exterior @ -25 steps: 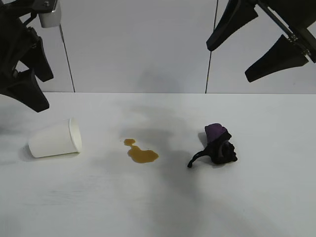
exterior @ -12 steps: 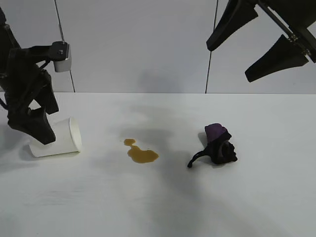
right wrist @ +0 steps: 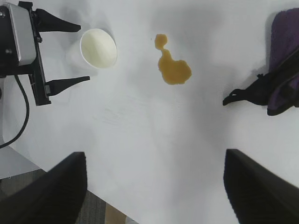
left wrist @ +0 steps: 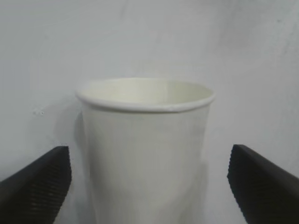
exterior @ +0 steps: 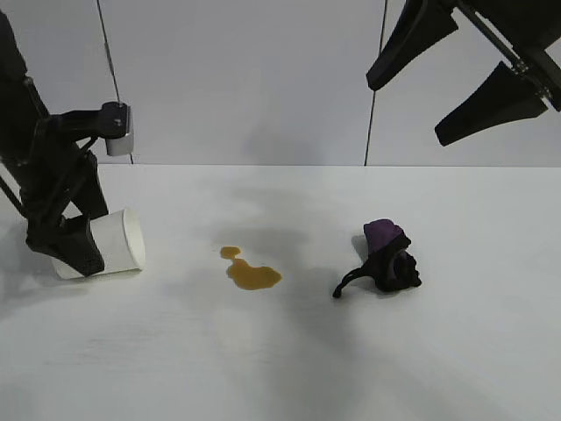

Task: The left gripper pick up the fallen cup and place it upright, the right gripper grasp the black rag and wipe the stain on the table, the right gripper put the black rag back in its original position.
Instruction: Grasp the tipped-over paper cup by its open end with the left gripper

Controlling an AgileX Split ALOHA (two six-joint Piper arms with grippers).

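Observation:
The white cup [exterior: 118, 239] lies on its side at the table's [exterior: 289, 368] left, mouth toward the stain. My left gripper [exterior: 81, 250] is down at the cup, open, one finger on each side of its body. In the left wrist view the cup [left wrist: 145, 140] fills the space between the fingers [left wrist: 39, 182] with a gap on both sides. The amber stain [exterior: 252, 274] sits mid-table. The black rag [exterior: 391, 259] with its purple patch lies to the right. My right gripper [exterior: 407, 112] hangs open, high above the rag, holding nothing.
Grey wall panels [exterior: 245, 79] rise behind the table. The right wrist view shows the stain [right wrist: 173, 70], the rag [right wrist: 280, 88], the cup [right wrist: 98, 48] between the left fingers, and the table's near edge [right wrist: 100, 198] with floor beyond.
My left arm came down from the upper left onto the cup, its open fingers now straddling it. The cup, stain, rag and right arm have not moved.

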